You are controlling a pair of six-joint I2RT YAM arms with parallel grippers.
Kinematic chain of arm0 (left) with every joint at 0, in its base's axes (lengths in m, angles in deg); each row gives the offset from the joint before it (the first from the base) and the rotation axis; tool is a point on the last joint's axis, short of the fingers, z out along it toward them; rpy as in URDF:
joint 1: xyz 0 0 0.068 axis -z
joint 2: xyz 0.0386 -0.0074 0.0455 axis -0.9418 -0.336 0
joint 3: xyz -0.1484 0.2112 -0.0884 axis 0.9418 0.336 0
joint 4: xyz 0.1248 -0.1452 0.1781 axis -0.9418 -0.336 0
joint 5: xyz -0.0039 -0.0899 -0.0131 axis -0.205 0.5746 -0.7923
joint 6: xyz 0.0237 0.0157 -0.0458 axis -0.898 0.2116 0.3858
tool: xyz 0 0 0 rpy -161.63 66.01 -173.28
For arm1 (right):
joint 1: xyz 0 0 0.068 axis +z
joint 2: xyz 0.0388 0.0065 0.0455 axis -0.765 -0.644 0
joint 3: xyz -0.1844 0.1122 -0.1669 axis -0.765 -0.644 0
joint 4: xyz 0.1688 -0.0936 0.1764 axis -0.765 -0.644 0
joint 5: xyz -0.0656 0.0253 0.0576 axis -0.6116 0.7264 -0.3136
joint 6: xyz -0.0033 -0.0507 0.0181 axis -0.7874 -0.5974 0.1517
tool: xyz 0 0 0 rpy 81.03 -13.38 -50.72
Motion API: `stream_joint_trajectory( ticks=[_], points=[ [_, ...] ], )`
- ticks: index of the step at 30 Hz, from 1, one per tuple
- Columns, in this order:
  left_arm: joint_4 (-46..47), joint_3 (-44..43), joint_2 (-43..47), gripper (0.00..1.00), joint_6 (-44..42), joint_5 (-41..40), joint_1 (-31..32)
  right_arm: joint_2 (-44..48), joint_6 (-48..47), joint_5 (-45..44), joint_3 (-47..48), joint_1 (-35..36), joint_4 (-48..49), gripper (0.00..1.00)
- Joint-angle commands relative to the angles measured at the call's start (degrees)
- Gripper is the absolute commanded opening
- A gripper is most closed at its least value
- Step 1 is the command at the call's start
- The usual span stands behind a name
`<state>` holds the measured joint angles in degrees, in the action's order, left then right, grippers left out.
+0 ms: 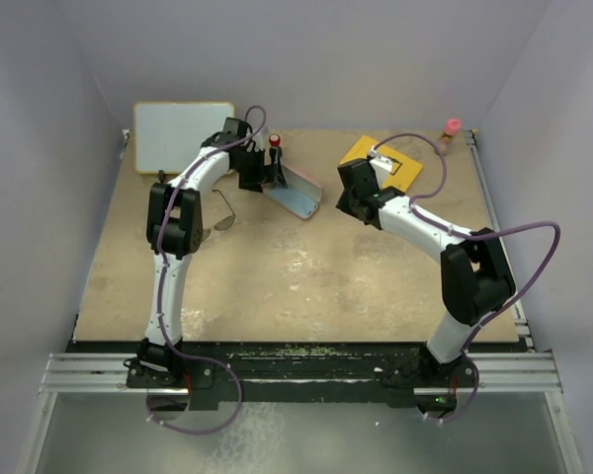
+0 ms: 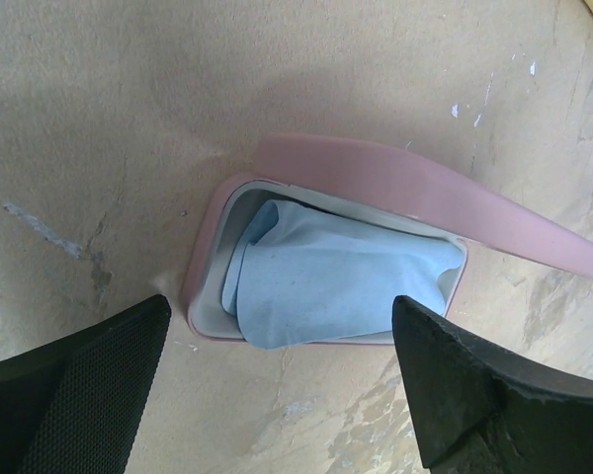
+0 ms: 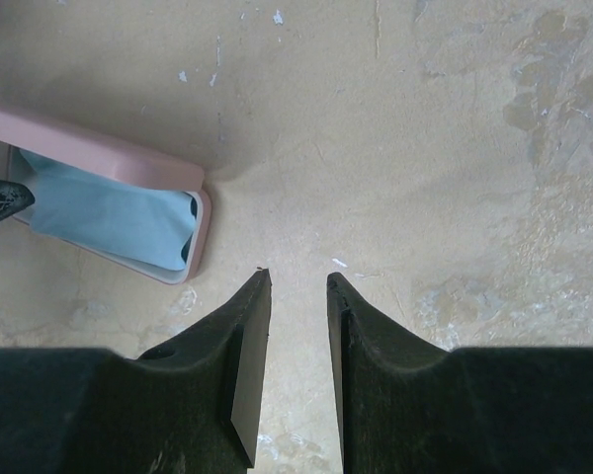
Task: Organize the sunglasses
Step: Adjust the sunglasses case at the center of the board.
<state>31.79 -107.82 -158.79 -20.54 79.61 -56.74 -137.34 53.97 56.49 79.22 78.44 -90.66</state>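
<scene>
The sunglasses (image 1: 223, 213), a thin black wire pair, lie on the table beside the left arm's elbow, left of the case; neither wrist view shows them. The pink case (image 2: 415, 188) lies open, its lid tipped back, with a light blue cloth (image 2: 346, 276) bunched in its grey inside. My left gripper (image 2: 282, 308) hangs open just above the case's near rim, its jaws wide apart and holding nothing. My right gripper (image 3: 298, 276) hovers over bare table to the right of the case (image 3: 109, 153), its jaws a little apart and empty.
A whiteboard (image 1: 183, 133) lies at the back left corner. A yellow flat object (image 1: 381, 163) sits at the back right, behind the right gripper (image 1: 346, 205). A pink-capped item (image 1: 453, 126) stands at the far right edge, a red-topped one (image 1: 274, 141) behind the case.
</scene>
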Motion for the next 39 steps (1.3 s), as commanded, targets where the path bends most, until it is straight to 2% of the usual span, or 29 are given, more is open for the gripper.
stream_joint_trajectory(
  ticks=[1,9,15,18,20,32,39],
  points=[
    [3.0,0.3,0.1,0.96,1.5,2.3,-0.1,0.9,1.3,-0.9,-0.6,-0.1,0.2,0.34],
    [4.9,2.8,0.3,0.94,4.1,5.0,0.2,0.8,1.7,-1.0,-0.6,-0.1,0.1,0.33],
    [5.6,10.0,4.0,0.93,7.8,6.7,1.2,0.7,1.8,-1.0,-0.1,-0.2,-0.1,0.33],
    [5.8,12.9,6.1,0.92,6.7,5.8,2.6,0.7,1.8,-1.0,0.1,-0.2,-0.2,0.33],
    [4.0,12.7,6.5,0.93,5.1,3.9,4.0,0.9,1.9,-1.0,0.0,-0.2,0.0,0.33],
    [2.1,14.4,8.3,0.93,4.1,4.6,6.6,2.6,1.4,-1.6,-0.5,-0.2,-1.1,0.34],
    [-9.3,6.0,8.8,0.94,-3.8,2.5,6.6,4.2,0.5,-3.9,-0.9,0.0,-1.5,0.37]
  ],
)
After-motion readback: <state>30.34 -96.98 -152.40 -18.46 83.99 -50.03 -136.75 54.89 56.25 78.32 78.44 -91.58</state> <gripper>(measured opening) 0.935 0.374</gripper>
